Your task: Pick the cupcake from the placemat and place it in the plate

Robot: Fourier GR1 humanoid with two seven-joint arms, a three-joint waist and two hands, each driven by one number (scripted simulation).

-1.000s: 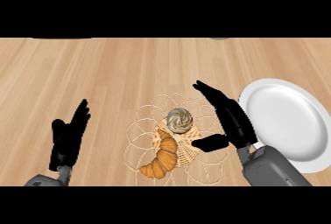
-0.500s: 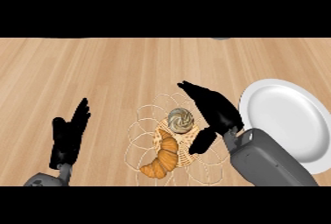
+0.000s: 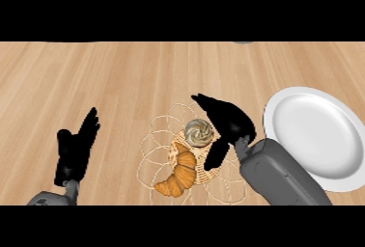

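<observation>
A cupcake with swirled cream-and-brown frosting stands upright in the middle of a woven, lace-edged placemat. My right hand hovers just right of the cupcake, fingers straight above it and thumb low beside it, not closed on it. A white round plate lies on the counter to the right of that hand. My left hand rests open at the lower left, fingers up, well away from the placemat.
A golden croissant lies on the placemat directly in front of the cupcake, almost touching it. Light wooden counter top stretches behind and left of the placemat.
My right hand has slid left from beside the plate until it stands against the cupcake's right side, forearm following. The left hand, cupcake and croissant have stayed put.
</observation>
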